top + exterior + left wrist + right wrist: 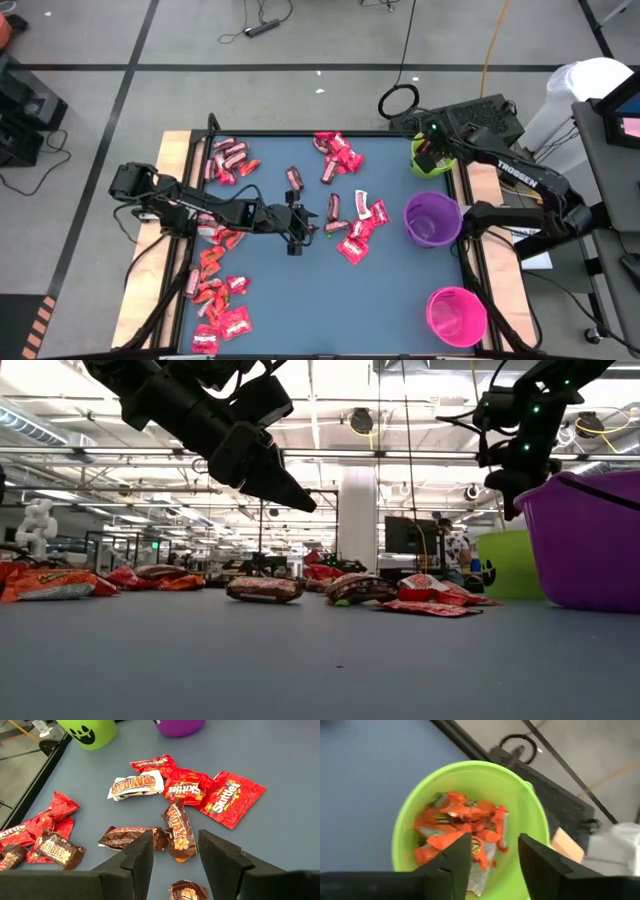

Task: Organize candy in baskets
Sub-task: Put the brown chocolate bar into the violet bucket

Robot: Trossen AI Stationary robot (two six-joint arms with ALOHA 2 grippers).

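Observation:
Candy in red, brown and white wrappers lies in clusters on the blue table: at the far left (228, 160), the far middle (338, 152), the middle (357, 228) and the near left (215, 300). My left gripper (308, 225) hovers open above the table's middle, with a brown candy (178, 832) lying beyond its fingers (142, 855). My right gripper (495, 850) stands open over the lime green basket (470, 769) at the far right, which holds several orange-wrapped candies (460, 820). The purple basket (412, 220) and the pink basket (432, 315) stand on the table's right side.
A dark mat and a coiled cable (400, 100) lie on the floor beyond the table's far right corner. Wooden strips (172, 150) run along the table's left and right edges. Bare blue surface (330, 310) lies near the front middle.

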